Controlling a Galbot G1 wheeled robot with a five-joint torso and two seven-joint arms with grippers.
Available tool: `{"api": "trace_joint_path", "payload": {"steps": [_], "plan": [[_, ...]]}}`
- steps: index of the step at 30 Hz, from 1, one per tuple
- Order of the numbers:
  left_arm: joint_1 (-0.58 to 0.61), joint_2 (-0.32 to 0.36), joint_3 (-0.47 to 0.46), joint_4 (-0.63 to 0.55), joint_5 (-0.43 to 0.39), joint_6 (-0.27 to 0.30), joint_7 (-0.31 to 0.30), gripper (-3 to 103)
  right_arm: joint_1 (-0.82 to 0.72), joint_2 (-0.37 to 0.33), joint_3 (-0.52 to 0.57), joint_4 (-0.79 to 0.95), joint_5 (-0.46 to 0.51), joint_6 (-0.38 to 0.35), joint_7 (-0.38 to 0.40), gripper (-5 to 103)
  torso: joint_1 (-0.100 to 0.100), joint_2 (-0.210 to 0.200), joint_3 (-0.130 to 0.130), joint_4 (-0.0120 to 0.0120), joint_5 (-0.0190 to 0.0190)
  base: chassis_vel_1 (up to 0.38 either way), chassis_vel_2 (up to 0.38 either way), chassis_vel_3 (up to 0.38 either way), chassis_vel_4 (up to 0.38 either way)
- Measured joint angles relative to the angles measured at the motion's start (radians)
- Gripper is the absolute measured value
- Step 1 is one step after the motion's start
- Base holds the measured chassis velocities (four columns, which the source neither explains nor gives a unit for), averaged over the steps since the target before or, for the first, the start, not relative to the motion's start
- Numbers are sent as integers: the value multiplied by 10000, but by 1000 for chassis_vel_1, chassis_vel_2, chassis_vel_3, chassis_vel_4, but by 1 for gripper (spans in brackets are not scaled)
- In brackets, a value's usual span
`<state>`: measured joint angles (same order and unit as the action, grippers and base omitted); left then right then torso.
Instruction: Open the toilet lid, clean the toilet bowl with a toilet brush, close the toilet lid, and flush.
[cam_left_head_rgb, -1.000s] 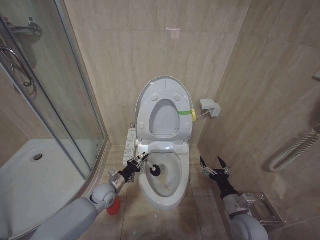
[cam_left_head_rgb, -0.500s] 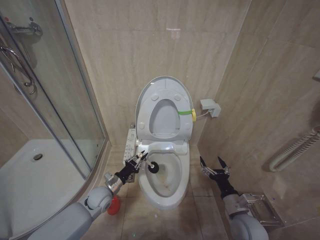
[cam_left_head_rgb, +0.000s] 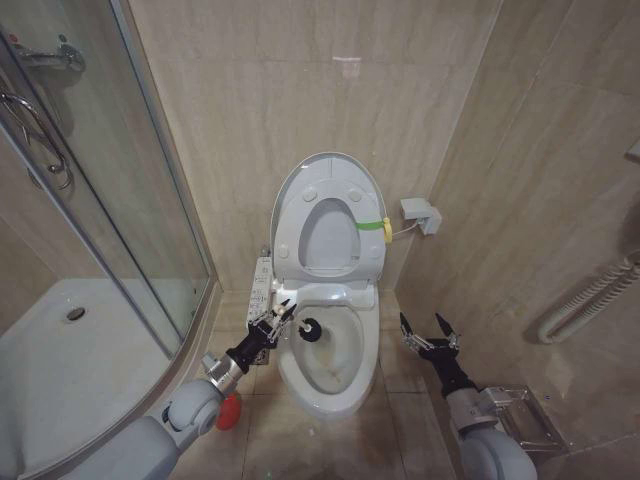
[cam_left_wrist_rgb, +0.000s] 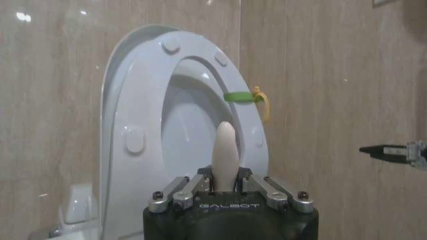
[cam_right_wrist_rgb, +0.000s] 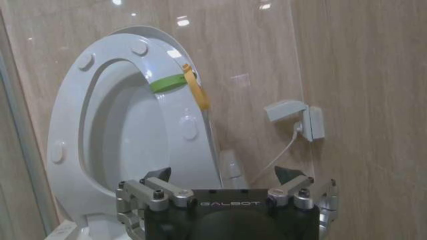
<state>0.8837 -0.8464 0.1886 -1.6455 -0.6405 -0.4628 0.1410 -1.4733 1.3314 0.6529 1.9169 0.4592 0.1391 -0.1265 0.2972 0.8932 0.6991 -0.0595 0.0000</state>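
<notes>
Toilet brush (cam_left_head_rgb: 300, 326) is in the left tool (cam_left_head_rgb: 278, 319), which is clamped tight on the thin pale handle; you can see the handle sticking up between the closed fingers in the left wrist view (cam_left_wrist_rgb: 225, 152). The dark round head sits over the back left part of the toilet bowl (cam_left_head_rgb: 345, 392), just inside the rim, near the bidet control strip (cam_left_head_rgb: 261, 283).

Toilet lid (cam_left_head_rgb: 320, 172) is already up, leaning against the wall tiles, with the ring seat (cam_left_head_rgb: 372, 250) and its yellow-green band (cam_left_head_rgb: 373, 225) folded up against it. So step one looks done and we're in the scrubbing step, I'd say.

Right tool (cam_left_head_rgb: 428, 334) is just hanging out beside the bowl on the right, held up above rim height, fingers spread wide and holding nothing.

There's a brownish stain down in the bowl's basin (cam_left_head_rgb: 325, 378), and the brush head looks to be up and back from it. So my guess is the next move needs the head pushed lower and forward onto that patch, without bumping the rim. The red holder (cam_left_head_rgb: 229, 411) sits on the floor by the left arm.
</notes>
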Motion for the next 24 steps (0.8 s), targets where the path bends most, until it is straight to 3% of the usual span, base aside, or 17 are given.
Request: {"api": "trace_joint_path", "payload": {"steps": [7,10,24], "plan": [[539,180,-506,-922,-113,104,-189,22,0,0,0,1,-1,0,0,100,0,0,0,-2,0,0,0,0,0],[1138,420,-970,-1840,-142,311,-279,22,0,0,0,0,0,1,0,100,0,0,0,0,0,0,0,0,0],[3460,1369,-2877,-3747,-34,697,-673,22,0,0,0,0,-1,0,0,100,-1,0,0,0,0,0,0,0,0]]}}
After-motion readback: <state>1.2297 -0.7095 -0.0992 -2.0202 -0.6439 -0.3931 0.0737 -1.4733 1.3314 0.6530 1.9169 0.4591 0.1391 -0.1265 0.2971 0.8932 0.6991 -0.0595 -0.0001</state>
